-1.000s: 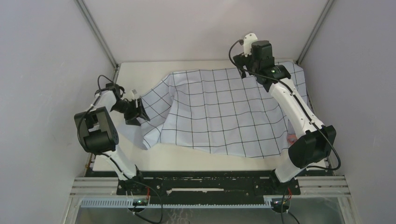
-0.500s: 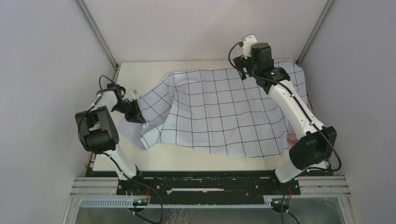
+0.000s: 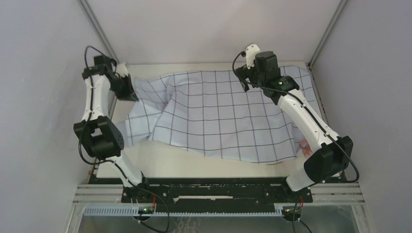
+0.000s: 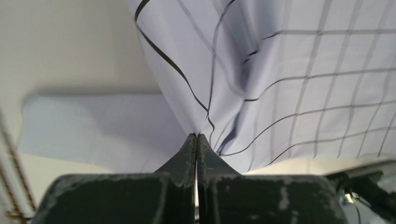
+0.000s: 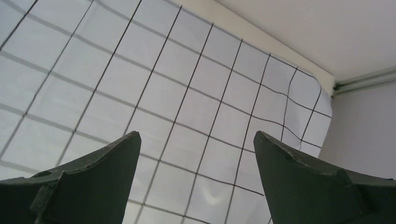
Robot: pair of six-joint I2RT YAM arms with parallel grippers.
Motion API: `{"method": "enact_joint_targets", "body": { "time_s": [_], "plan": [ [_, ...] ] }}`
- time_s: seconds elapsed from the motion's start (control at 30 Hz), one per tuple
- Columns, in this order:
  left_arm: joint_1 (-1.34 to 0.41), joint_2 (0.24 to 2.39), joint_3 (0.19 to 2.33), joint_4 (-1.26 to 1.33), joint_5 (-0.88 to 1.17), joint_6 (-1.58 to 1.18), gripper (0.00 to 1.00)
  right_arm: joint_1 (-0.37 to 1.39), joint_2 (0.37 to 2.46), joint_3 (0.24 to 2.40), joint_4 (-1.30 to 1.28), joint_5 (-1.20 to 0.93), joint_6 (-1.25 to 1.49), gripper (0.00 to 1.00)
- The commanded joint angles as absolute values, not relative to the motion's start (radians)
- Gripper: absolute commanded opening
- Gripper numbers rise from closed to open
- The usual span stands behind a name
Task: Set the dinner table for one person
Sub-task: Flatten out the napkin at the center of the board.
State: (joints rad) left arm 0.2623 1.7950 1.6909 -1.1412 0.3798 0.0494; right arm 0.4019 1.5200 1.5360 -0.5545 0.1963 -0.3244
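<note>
Nearest the arm bases, a bare cream strip of the counter (image 3: 194,165) ran across the front edge, and the counter itself filled the floor of the enclosure from there to the back wall. A pale-blue cloth (image 3: 228,116) with a black grid lay over most of it, its near hem slanting down toward the right. A small pink thing (image 3: 304,144), too small to identify, showed at the cloth's right edge beside the right arm.

The cloth's left side was rumpled into folds that ran up to the far left corner. There the left gripper (image 3: 130,92) had its fingers pressed together on a pinch of fabric, and the wrist view showed the cloth fanning out from the closed tips (image 4: 196,140).

At the far edge, right of centre, the right gripper (image 3: 245,80) hung over flat cloth. Its fingers were spread wide with nothing between them (image 5: 196,135).
</note>
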Motion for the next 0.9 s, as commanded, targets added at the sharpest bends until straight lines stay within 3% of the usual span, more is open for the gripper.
{"method": "enact_joint_targets", "body": {
  "time_s": [0.0, 0.13, 0.53, 0.87],
  "plan": [
    [0.261, 1.786, 2.059, -1.314, 0.320, 0.053, 0.00, 0.460, 1.446, 1.490, -0.574, 0.124, -0.272, 0.98],
    [0.259, 1.860, 2.292, -1.398, 0.299, 0.034, 0.00, 0.528, 1.443, 1.418, -0.572, 0.117, -0.264, 0.99],
    [0.229, 1.819, 1.963, -1.264, 0.291, 0.064, 0.00, 0.675, 1.537, 1.297, -0.617, 0.181, -0.297, 0.98],
    [0.230, 1.828, 1.947, -1.214, 0.257, 0.063, 0.00, 0.646, 1.686, 1.236, -0.546, 0.267, -0.307, 0.96]
  ]
}}
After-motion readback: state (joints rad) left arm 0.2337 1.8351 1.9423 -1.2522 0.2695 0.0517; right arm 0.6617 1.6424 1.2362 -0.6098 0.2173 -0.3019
